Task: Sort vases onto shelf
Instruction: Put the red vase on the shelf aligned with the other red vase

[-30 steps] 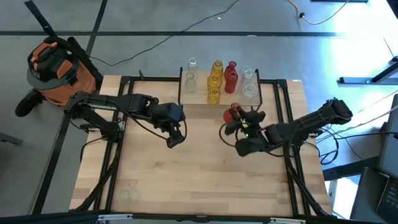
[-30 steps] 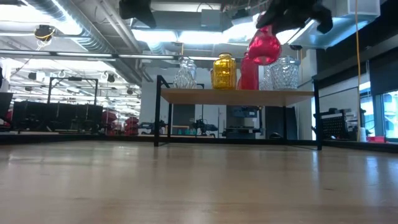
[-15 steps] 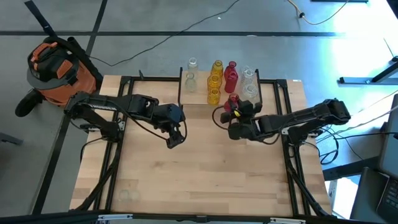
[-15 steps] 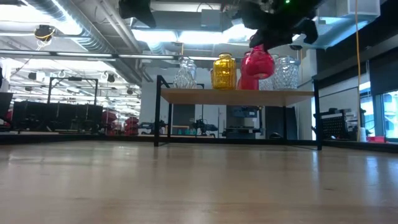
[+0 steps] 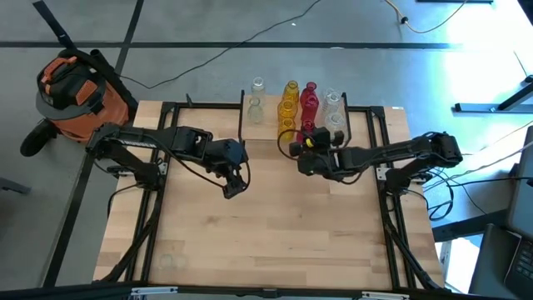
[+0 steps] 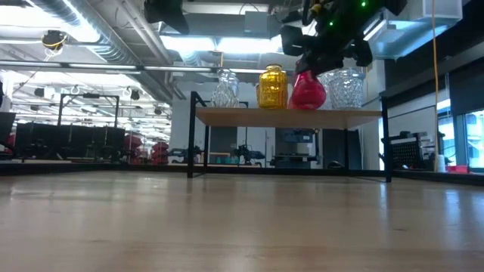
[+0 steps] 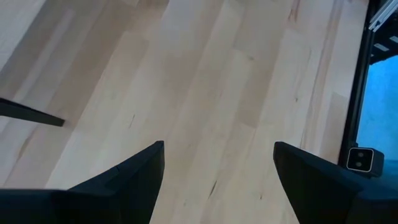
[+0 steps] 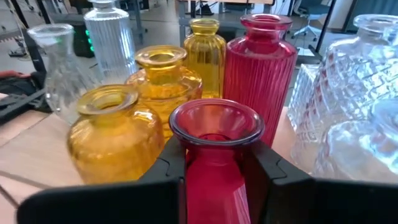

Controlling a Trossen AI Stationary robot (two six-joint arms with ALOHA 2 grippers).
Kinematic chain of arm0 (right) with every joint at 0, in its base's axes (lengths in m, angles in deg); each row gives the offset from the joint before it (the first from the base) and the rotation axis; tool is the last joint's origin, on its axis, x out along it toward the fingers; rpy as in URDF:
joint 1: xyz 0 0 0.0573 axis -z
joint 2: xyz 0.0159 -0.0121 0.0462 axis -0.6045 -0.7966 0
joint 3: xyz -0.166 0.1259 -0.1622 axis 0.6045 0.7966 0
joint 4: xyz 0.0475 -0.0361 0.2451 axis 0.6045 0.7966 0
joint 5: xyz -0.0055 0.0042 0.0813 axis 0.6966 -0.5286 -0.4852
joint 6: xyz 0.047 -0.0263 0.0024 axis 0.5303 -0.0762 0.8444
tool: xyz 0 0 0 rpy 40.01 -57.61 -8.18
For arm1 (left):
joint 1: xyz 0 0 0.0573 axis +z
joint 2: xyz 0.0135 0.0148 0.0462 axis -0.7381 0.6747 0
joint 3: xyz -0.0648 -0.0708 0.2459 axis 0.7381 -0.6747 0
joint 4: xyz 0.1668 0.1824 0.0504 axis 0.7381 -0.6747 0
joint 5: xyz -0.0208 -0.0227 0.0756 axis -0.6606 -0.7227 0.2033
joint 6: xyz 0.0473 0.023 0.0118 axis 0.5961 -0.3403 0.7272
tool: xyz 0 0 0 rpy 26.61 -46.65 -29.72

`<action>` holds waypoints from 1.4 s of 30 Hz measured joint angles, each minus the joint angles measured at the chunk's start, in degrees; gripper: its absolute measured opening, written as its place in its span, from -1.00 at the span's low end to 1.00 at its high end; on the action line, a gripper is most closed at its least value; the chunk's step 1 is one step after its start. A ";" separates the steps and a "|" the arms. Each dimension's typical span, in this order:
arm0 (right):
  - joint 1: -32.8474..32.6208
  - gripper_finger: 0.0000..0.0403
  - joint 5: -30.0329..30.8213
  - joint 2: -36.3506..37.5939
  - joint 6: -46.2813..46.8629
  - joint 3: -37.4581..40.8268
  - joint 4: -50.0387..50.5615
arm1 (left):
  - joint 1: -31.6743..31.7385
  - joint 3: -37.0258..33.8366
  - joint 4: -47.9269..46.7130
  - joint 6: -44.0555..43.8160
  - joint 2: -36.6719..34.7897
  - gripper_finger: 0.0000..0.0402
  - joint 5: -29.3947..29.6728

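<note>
At the shelf's front edge, the right gripper (image 5: 305, 143) pinches a red glass vase (image 8: 216, 163) by its neck, one dark finger on each side just below the flared rim. In the low view this red vase (image 6: 308, 91) hangs upright with its rounded body at about the level of the light-wood shelf (image 6: 287, 115); whether its base touches the board cannot be told. Directly beyond it stands a tall ribbed red vase (image 8: 259, 73). To one side are three yellow vases, a round one (image 8: 115, 137) nearest, a second (image 8: 163, 76) behind it and a ribbed one (image 8: 206, 55) farther back; clear vases (image 8: 115, 42) stand toward the shelf's far left corner. On the other side, diamond-cut clear vases (image 8: 351, 81) fill the shelf's right end. The shelf stands at the far edge of the wooden table (image 5: 275, 242). The left gripper (image 5: 233, 187) hovers over the table's middle left, fingers (image 7: 124, 180) spread wide and holding nothing.
</note>
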 joint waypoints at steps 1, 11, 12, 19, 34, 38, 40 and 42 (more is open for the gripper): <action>0.35 -0.69 0.00 0.00 -0.36 0.00 0.02 | 0.00 0.00 -0.02 0.00 0.00 0.46 0.13; 4.63 -0.69 -3.18 0.09 -0.45 -0.14 -0.36 | 0.00 0.00 -0.09 1.17 0.02 0.46 1.10; 4.63 -0.69 -3.14 0.09 -0.43 -0.15 -0.40 | 0.00 0.00 -0.09 1.30 0.02 0.46 1.10; 4.48 -0.47 -3.20 0.09 -0.46 -0.13 -0.41 | 0.00 0.00 -0.07 1.46 0.02 0.46 1.14; 4.39 -0.38 -4.65 0.09 -4.97 -0.09 -0.42 | 0.07 0.00 0.28 2.36 0.02 0.46 1.36; 4.41 -0.21 -5.18 0.04 -5.63 0.00 -0.15 | 0.07 0.00 0.24 2.96 0.02 0.46 1.36; 4.41 -0.13 -5.22 -0.04 -5.82 0.02 -0.10 | 0.07 0.00 0.24 2.97 0.02 0.46 1.38; 4.44 -0.05 -5.12 -0.04 -5.86 0.02 -0.17 | 0.07 0.00 0.24 2.97 0.02 0.46 1.36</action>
